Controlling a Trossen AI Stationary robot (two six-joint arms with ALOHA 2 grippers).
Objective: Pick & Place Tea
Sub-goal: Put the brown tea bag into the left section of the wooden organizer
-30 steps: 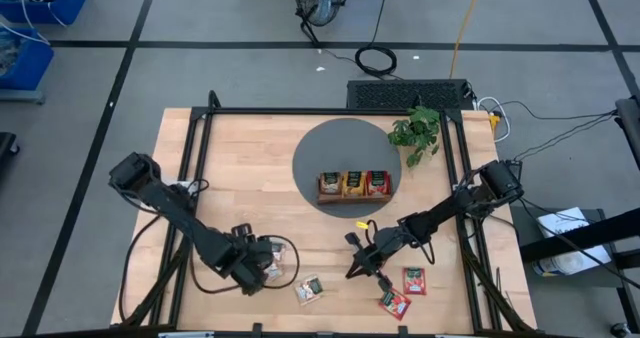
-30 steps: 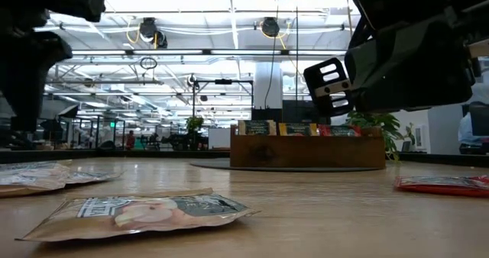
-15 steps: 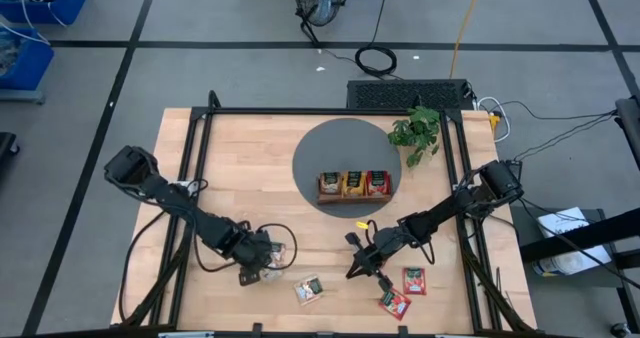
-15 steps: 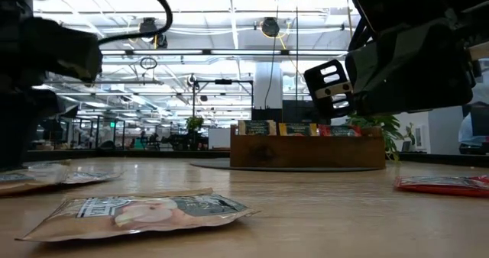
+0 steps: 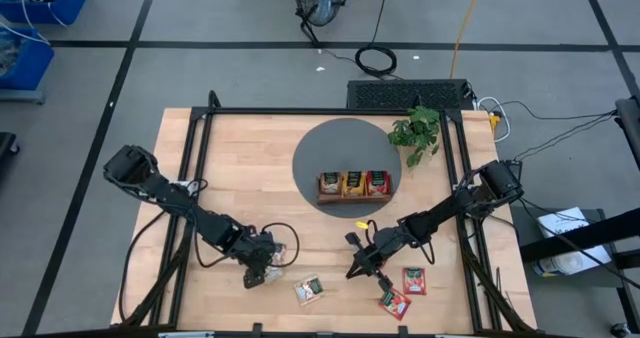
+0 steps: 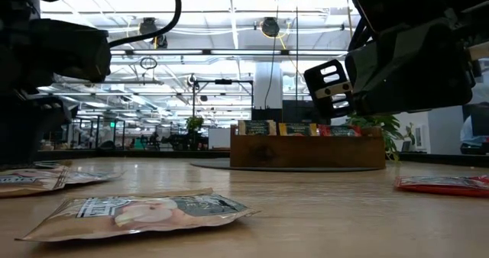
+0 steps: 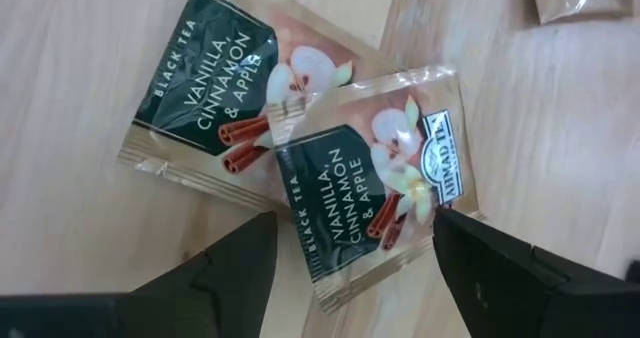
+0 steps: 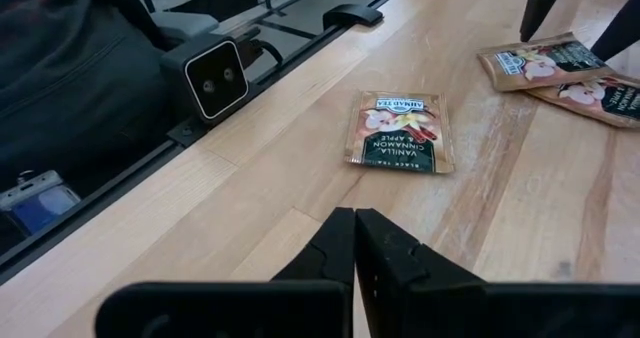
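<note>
Near the tabletop's front edge, left of centre, two overlapping vanilla sachets (image 7: 365, 198) lie flat with the left end effector (image 7: 350, 268) poised just above them, its fingers (image 7: 225, 268) spread wide to either side of the upper one. To pick cleanly, it should probably descend straight, pinch only that top sachet by its edges, and lift slowly so the lower one stays behind. Further right along the same edge, the right end effector (image 8: 352, 240) waits, fingers pressed together and empty, above bare table beside a lone sachet (image 8: 400, 130); the wooden tray (image 5: 353, 186) sits at mid-tabletop.

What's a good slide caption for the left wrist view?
Open left gripper hovering over two overlapping tea sachets on the wooden table.
</note>
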